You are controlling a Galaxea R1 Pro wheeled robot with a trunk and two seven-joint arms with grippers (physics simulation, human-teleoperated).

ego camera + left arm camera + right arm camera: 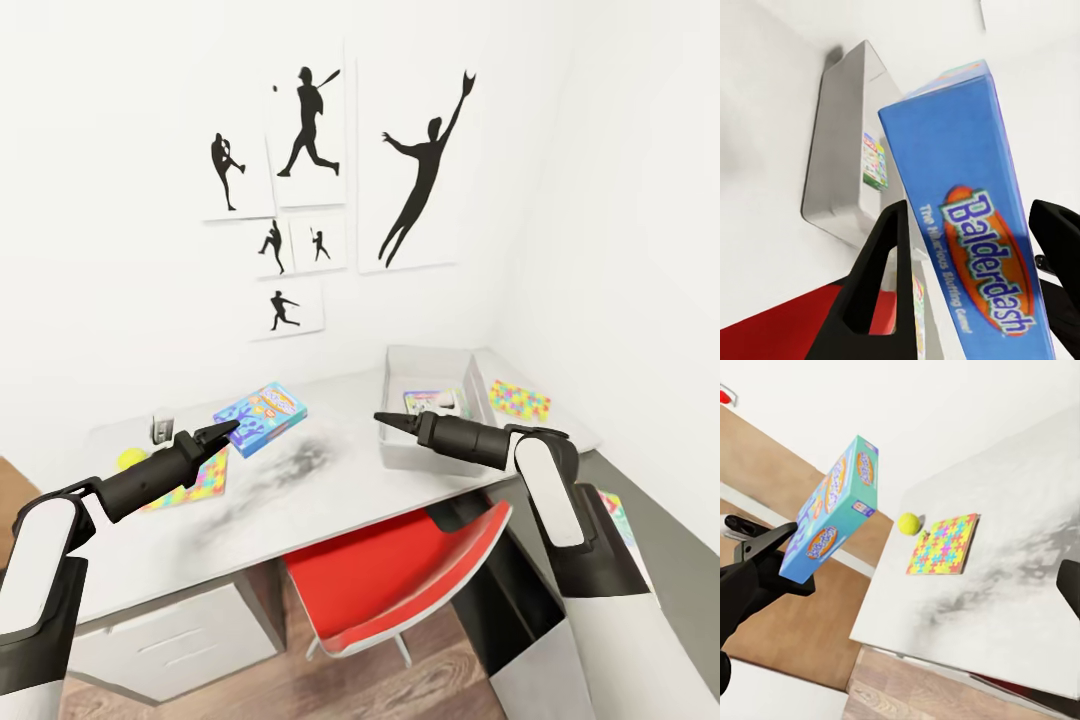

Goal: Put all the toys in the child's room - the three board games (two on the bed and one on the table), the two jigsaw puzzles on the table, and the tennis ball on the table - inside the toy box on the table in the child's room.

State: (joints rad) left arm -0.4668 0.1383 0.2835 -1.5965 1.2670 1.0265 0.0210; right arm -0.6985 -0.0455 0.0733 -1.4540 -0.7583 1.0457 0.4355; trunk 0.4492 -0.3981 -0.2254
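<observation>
**Blue game box held over desk by left gripper; right gripper free by bin**

The blue board game (261, 417), printed "Balderdash", is clamped at one end between the jaws of the left gripper (222, 432) and is held lifted above the pale grey table (330, 480), tilted. From the right wrist view the same box (831, 508) is seen raised in the air, clear of the tabletop. Under the left arm a jigsaw puzzle (195, 484) lies flat on the table, with the tennis ball (130, 459) just beside its far corner. The toy box (433, 415) sits toward the table's right end; a printed card box (437, 403) lies inside it. A second jigsaw puzzle (519, 400) lies on the table just right of the bin. The right gripper (385, 420) is held at the bin's left wall, nothing gripped; whether its jaws are apart or together cannot be told. A red chair (395, 575) is pushed under the table. Black silhouette wall pictures (415, 170) hang above.
</observation>
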